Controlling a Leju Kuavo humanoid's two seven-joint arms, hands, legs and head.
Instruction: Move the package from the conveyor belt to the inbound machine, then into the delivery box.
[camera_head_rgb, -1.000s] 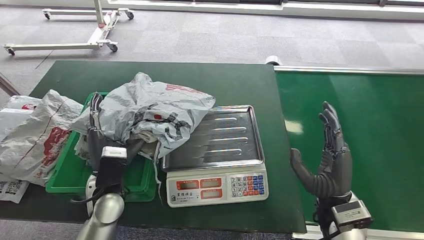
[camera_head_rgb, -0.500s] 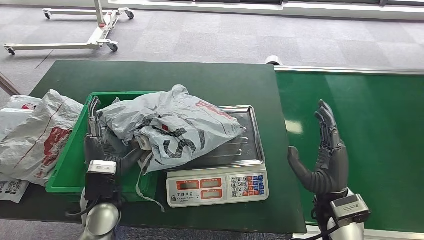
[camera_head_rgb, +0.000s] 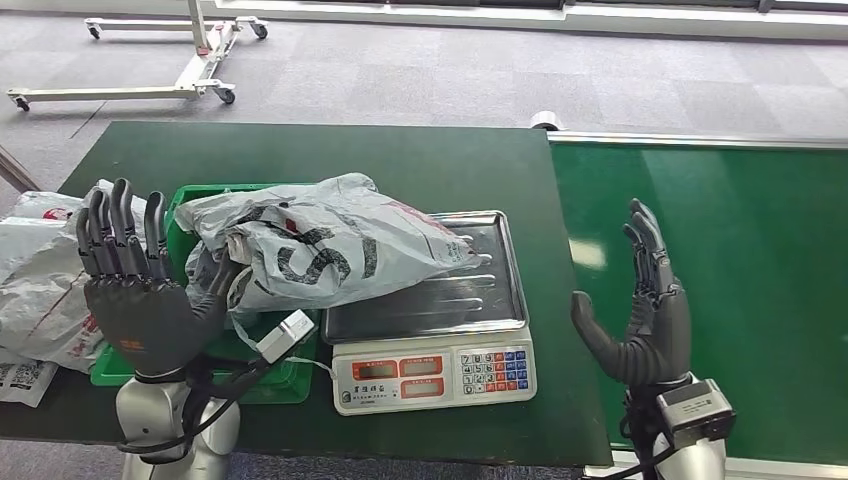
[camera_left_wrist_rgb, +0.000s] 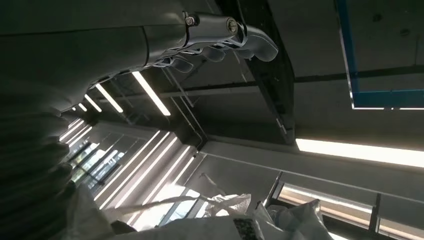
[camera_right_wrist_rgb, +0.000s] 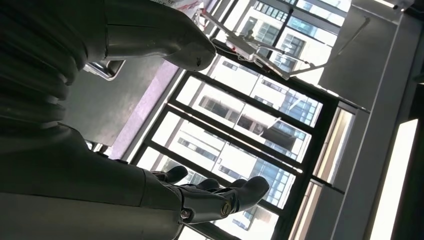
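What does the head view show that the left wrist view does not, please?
Only the head view shows the weighing scale with its steel tray, the green crate, the green conveyor belt and the right hand, open and upright. Only the left wrist view shows ceiling lights and a blue frame overhead. Both show the left hand, open with fingers spread, and the grey plastic package.

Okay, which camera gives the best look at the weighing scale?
The head view: the scale shows whole, steel tray and keypad, with the grey package lying partly on its tray. The right wrist view catches what looks like a tray corner.
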